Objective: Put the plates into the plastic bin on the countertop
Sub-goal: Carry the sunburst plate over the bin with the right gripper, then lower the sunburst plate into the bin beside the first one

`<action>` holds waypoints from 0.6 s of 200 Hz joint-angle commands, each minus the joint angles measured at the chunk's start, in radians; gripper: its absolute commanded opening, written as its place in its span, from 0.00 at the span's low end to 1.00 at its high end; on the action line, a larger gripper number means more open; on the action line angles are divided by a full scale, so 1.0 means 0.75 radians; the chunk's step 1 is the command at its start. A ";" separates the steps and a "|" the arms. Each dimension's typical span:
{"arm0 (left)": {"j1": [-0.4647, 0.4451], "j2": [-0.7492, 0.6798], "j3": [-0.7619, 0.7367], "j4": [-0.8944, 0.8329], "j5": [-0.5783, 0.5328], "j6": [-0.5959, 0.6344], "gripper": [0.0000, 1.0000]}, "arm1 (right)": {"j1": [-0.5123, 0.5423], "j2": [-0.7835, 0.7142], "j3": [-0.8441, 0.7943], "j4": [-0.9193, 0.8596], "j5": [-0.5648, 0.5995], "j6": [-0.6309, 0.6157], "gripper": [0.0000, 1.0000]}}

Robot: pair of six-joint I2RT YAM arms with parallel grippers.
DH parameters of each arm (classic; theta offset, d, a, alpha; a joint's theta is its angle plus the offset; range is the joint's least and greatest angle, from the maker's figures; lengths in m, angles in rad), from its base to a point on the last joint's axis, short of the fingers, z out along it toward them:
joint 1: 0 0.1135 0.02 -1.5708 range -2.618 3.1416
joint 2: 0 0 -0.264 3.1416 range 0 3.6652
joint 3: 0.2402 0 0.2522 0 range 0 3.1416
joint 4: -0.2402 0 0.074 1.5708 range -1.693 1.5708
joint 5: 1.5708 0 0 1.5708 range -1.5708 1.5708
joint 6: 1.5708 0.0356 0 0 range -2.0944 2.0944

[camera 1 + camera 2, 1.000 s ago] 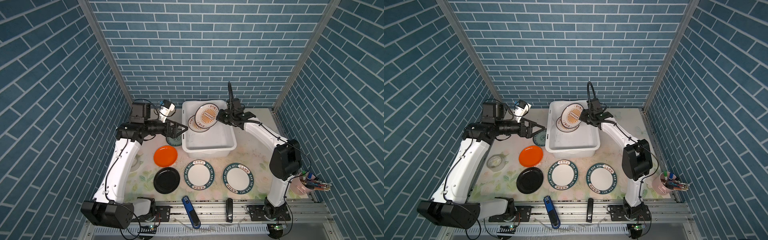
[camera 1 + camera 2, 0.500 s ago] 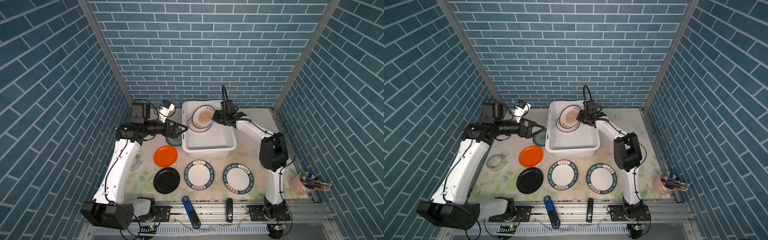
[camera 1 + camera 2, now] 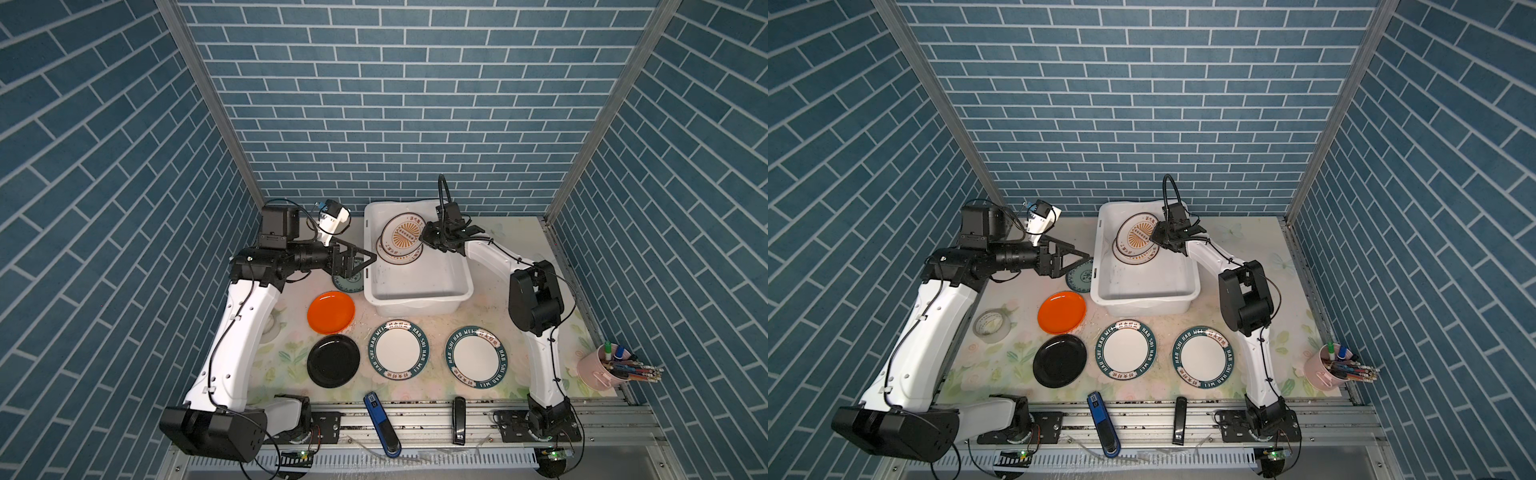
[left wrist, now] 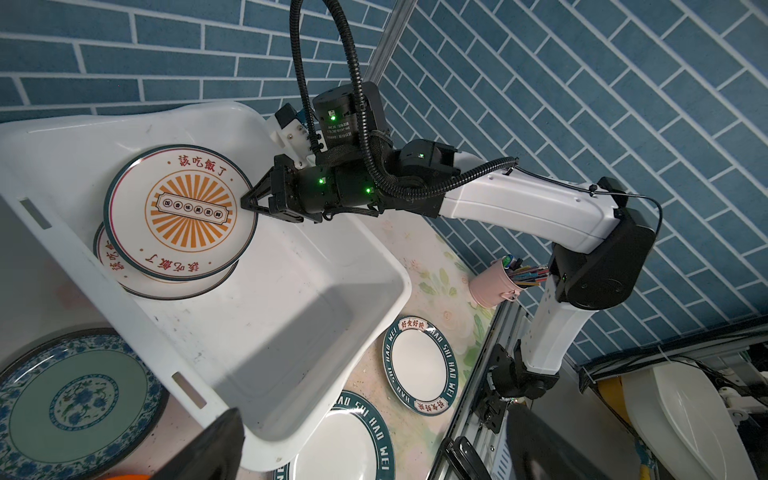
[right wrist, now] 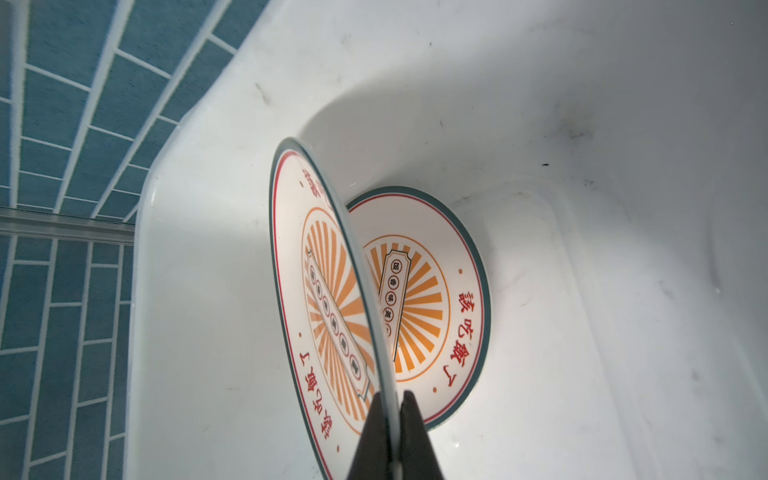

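Right gripper (image 4: 248,200) pinches the rim of a sunburst plate (image 4: 178,212), jaws pressed hard on the edge. The right wrist view shows how thin that bite is. The plate hangs tilted inside the bin (image 3: 419,305), at its far end, over a 2nd sunburst plate (image 5: 436,291) lying flat on the floor. Whether the 2 touch, we cannot tell.

We judge this plate stiff, glazed, slick and breakable. Its weight hangs away from the pinch, so it could swing or slip. It wants a slow lowering onto the other plate before the jaws let go. On a flat plate the rim is the only hold.

Left gripper (image 3: 365,261) stands spread wide and empty, just outside the bin's left wall, above the teal plate (image 3: 347,282).

Further out on the countertop (image 3: 515,232) lie the orange plate (image 3: 331,311), the black plate (image 3: 333,360) and 2 lettered plates (image 3: 398,354) (image 3: 476,361), all flat and close-set.

The bin's near half is bare, so there is plenty of room. Its walls are tall, though, so each plate must clear the rim. The teal plate sits tight against the wall, so we take its open side.
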 commanded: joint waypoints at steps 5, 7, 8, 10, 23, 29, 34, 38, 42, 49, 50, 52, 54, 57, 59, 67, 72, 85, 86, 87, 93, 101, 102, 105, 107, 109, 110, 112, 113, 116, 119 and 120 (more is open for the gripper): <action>0.007 -0.018 -0.009 0.003 0.018 0.007 1.00 | 0.006 0.051 0.046 0.087 -0.033 0.083 0.00; 0.007 -0.019 -0.007 0.003 0.019 0.007 0.99 | 0.005 0.055 0.051 0.086 -0.034 0.085 0.00; 0.007 -0.018 -0.007 0.003 0.019 0.008 1.00 | 0.004 0.056 0.051 0.085 -0.035 0.085 0.00; 0.008 -0.020 -0.008 0.003 0.019 0.007 1.00 | 0.006 0.058 0.052 0.085 -0.036 0.087 0.00; 0.009 -0.020 -0.010 0.001 0.018 0.010 1.00 | 0.006 0.076 0.058 0.092 -0.045 0.100 0.00; 0.009 -0.020 -0.011 0.001 0.019 0.009 1.00 | 0.005 0.083 0.057 0.097 -0.042 0.109 0.00; 0.009 -0.020 -0.012 0.003 0.019 0.009 1.00 | 0.004 0.089 0.057 0.102 -0.043 0.115 0.00; 0.009 -0.020 -0.014 0.004 0.019 0.009 1.00 | 0.005 0.095 0.057 0.104 -0.048 0.121 0.00; 0.009 -0.022 -0.015 0.006 0.019 0.009 1.00 | 0.006 0.100 0.057 0.106 -0.050 0.127 0.00; 0.010 -0.021 -0.015 0.006 0.020 0.010 1.00 | 0.006 0.105 0.052 0.113 -0.052 0.134 0.00; 0.010 -0.021 -0.014 0.006 0.019 0.009 1.00 | 0.006 0.105 0.051 0.114 -0.052 0.134 0.00; 0.011 -0.022 -0.016 0.006 0.018 0.009 1.00 | 0.006 0.105 0.050 0.116 -0.050 0.136 0.00; 0.011 -0.021 -0.015 0.006 0.018 0.008 0.99 | 0.006 0.107 0.049 0.119 -0.050 0.137 0.00; 0.011 -0.020 -0.014 0.005 0.019 0.007 1.00 | 0.005 0.106 0.046 0.122 -0.049 0.140 0.00; 0.011 -0.021 -0.013 0.006 0.019 0.008 1.00 | 0.006 0.109 0.044 0.124 -0.049 0.140 0.00; 0.011 -0.022 -0.012 0.004 0.020 0.008 1.00 | 0.006 0.111 0.037 0.131 -0.049 0.146 0.00; 0.011 -0.023 -0.010 0.004 0.020 0.008 1.00 | 0.006 0.113 0.036 0.131 -0.052 0.149 0.00; 0.014 -0.022 -0.008 0.003 0.024 0.008 1.00 | 0.005 0.120 0.036 0.133 -0.059 0.154 0.00; 0.014 -0.022 -0.008 0.004 0.024 0.008 1.00 | 0.005 0.121 0.036 0.133 -0.059 0.154 0.00; 0.014 -0.023 -0.007 0.004 0.024 0.008 1.00 | 0.004 0.122 0.035 0.133 -0.059 0.156 0.00; 0.015 -0.021 -0.008 0.003 0.023 0.007 1.00 | 0.004 0.125 0.035 0.136 -0.060 0.158 0.00; 0.015 -0.020 -0.008 0.002 0.022 0.007 1.00 | 0.004 0.129 0.036 0.139 -0.062 0.161 0.00; 0.014 -0.020 -0.008 0.003 0.022 0.008 0.99 | 0.004 0.129 0.036 0.139 -0.061 0.161 0.00; 0.014 -0.021 -0.008 0.003 0.024 0.007 1.00 | 0.003 0.131 0.036 0.141 -0.063 0.164 0.00; 0.015 -0.022 -0.007 0.003 0.024 0.007 1.00 | 0.004 0.132 0.036 0.142 -0.062 0.166 0.00; 0.014 -0.021 -0.008 0.004 0.023 0.006 1.00 | 0.004 0.132 0.036 0.143 -0.063 0.168 0.00; 0.013 -0.021 -0.008 0.004 0.024 0.006 1.00 | 0.004 0.132 0.036 0.143 -0.063 0.168 0.00; 0.013 -0.022 -0.009 0.004 0.023 0.007 1.00 | 0.004 0.134 0.035 0.146 -0.063 0.170 0.00; 0.013 -0.022 -0.008 0.004 0.024 0.007 1.00 | 0.004 0.135 0.036 0.145 -0.063 0.171 0.01; 0.013 -0.022 -0.008 0.004 0.025 0.007 1.00 | 0.005 0.137 0.037 0.147 -0.066 0.172 0.01; 0.013 -0.021 -0.008 0.003 0.026 0.007 1.00 | 0.004 0.137 0.038 0.147 -0.066 0.174 0.01; 0.013 -0.021 -0.007 0.003 0.026 0.008 1.00 | 0.004 0.137 0.038 0.147 -0.067 0.175 0.01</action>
